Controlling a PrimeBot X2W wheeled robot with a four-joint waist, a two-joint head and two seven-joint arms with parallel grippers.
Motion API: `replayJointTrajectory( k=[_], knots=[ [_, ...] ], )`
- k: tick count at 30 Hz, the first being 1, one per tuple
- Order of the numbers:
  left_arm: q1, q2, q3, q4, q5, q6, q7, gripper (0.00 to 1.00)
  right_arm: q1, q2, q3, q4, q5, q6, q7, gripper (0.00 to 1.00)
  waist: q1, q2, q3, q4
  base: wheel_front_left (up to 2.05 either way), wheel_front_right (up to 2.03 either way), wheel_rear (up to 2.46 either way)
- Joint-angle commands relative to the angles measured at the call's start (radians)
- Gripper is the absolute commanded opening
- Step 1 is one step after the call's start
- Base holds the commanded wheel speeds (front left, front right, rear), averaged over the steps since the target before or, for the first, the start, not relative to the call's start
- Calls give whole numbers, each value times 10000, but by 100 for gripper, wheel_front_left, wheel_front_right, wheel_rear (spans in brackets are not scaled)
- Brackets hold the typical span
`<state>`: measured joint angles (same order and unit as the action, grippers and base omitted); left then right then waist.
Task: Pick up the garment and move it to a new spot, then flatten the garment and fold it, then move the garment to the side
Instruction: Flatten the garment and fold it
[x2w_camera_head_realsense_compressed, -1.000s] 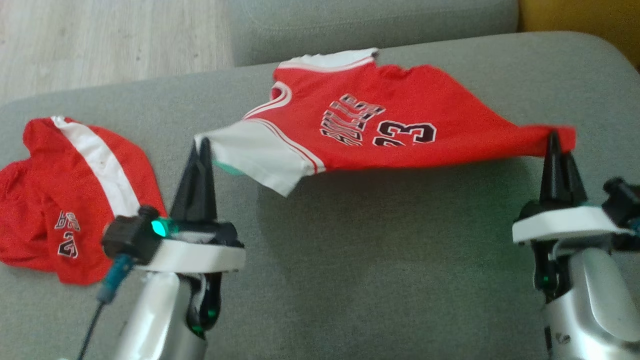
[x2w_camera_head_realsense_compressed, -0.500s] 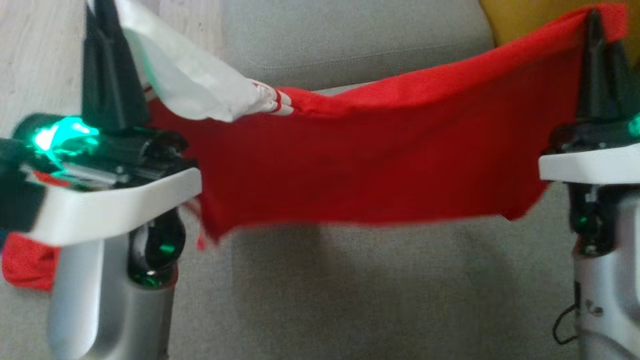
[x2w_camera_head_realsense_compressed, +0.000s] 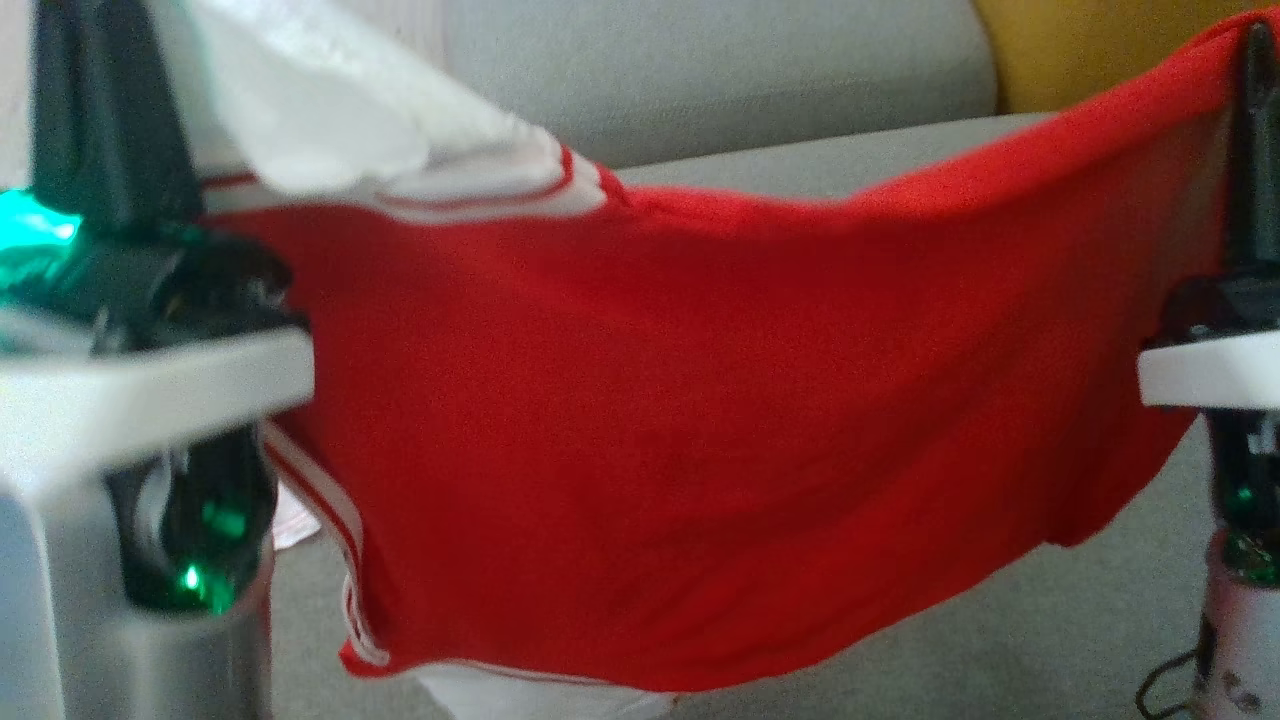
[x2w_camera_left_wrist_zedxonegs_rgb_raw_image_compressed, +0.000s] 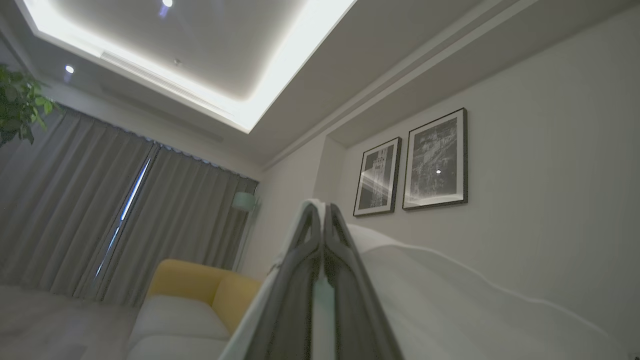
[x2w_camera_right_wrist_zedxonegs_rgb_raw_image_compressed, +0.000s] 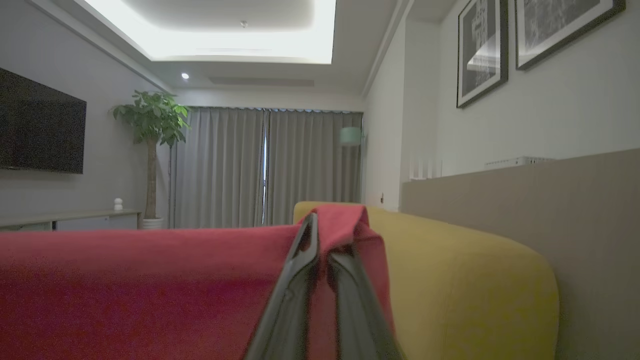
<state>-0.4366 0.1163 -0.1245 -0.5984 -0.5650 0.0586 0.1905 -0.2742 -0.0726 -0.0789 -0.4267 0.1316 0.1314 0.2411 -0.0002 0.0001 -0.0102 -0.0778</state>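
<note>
The garment (x2w_camera_head_realsense_compressed: 700, 420), a red jersey with white sleeve and trim, hangs in the air, stretched between both grippers, its plain red side toward the head camera. My left gripper (x2w_camera_head_realsense_compressed: 95, 60) at the upper left is shut on the white sleeve end. At the upper right, my right gripper (x2w_camera_head_realsense_compressed: 1262, 70) is shut on the red corner. The left wrist view has the left gripper (x2w_camera_left_wrist_zedxonegs_rgb_raw_image_compressed: 322, 209) pinching white fabric (x2w_camera_left_wrist_zedxonegs_rgb_raw_image_compressed: 440, 300) of the garment. In the right wrist view the right gripper (x2w_camera_right_wrist_zedxonegs_rgb_raw_image_compressed: 320, 222) pinches the garment's red cloth (x2w_camera_right_wrist_zedxonegs_rgb_raw_image_compressed: 125, 290), which drapes over the fingertips.
The grey sofa seat (x2w_camera_head_realsense_compressed: 1000, 640) lies below the hanging cloth, with another grey seat behind. A yellow armchair (x2w_camera_head_realsense_compressed: 1080, 50) stands at the back right, also the yellow armchair (x2w_camera_right_wrist_zedxonegs_rgb_raw_image_compressed: 475, 280) beside the right gripper. A thin cable (x2w_camera_head_realsense_compressed: 1165, 690) loops by the right forearm.
Both grippers have risen with the garment, lifting it off the sofa seat; it now hangs closer to the head camera, its hem dropped lower. The printed front no longer shows.
</note>
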Motion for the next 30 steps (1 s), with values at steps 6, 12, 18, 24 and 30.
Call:
replayJointTrajectory(
  k=[6, 12, 18, 24, 30],
  knots=[
    [-3006, 1095, 588, 3682, -283, -790, 426, 0, -2845, -104, 306, 2106, 136, -7, 318, 0, 2, -1, 1774, 46, 0, 0, 0],
    [-6733, 1763, 556, 8281, 351, -1446, -641, 0, -7016, -483, 472, 6110, 234, -7, -886, 0, 2, -1, 3222, 261, 0, 0, 0],
    [-9302, 1804, 312, 11078, 626, -1743, -2404, 0, -9766, -1138, 828, 9413, -600, -7, -3407, 0, 2, -1, 3767, 663, 0, 0, 0],
    [-9746, 1640, -281, 12365, 573, -1864, -3489, 0, -10246, -1157, 523, 11467, -933, -7, -4373, 0, 2, -1, 3933, 889, 0, 0, 0],
    [-8651, 1413, -1550, 13040, 203, -1888, -4156, 0, -9465, -1360, 383, 13077, -1089, -7, -4827, 0, 2, -1, 4019, 1160, 0, 0, 0]
  ],
)
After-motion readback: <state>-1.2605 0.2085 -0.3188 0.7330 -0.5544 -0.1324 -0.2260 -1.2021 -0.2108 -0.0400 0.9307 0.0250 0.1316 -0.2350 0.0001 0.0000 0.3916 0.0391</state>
